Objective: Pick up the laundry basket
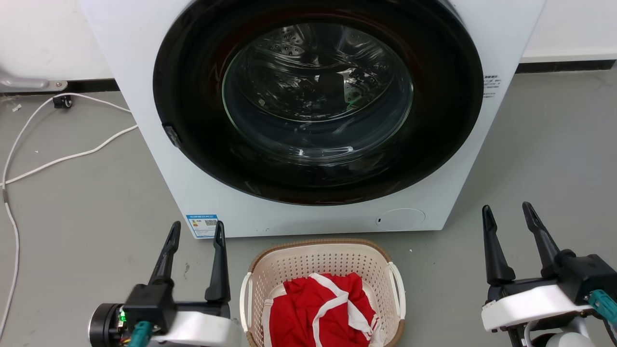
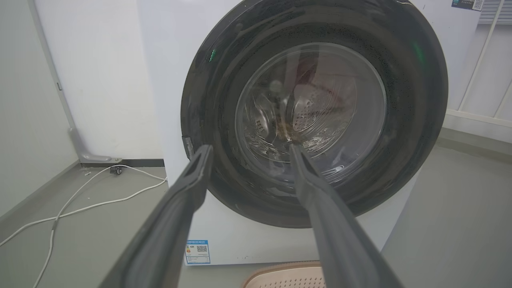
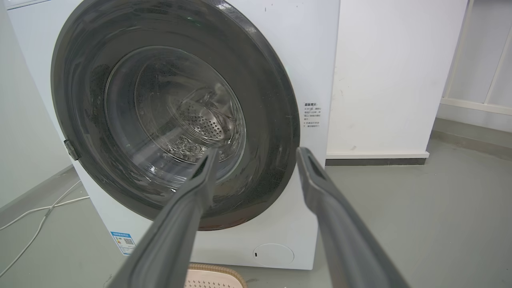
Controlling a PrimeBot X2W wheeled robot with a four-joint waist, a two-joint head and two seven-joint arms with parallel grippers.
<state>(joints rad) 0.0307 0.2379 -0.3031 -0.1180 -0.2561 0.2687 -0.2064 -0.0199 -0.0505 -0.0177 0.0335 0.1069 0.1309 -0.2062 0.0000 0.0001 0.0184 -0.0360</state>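
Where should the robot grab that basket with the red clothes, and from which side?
By its two white side handles, one per arm. The laundry basket sits upright between the left gripper and right gripper, a handle facing each, so coming in from both outer sides with open jaws likely lifts it level.

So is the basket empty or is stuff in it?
Not empty. The laundry basket holds a red garment with white trim, bunched up inside.

Left gripper [image 2: 250, 148] with 2 dark fingers [image 2: 180, 212] spread apart before a white front-loading washing machine [image 2: 168, 80] with round dark glass door [image 2: 404, 132], brown-rimmed cream perforated plastic laundry basket [image 2: 280, 269] at bottom edge, white cable [image 2: 100, 201] at left.
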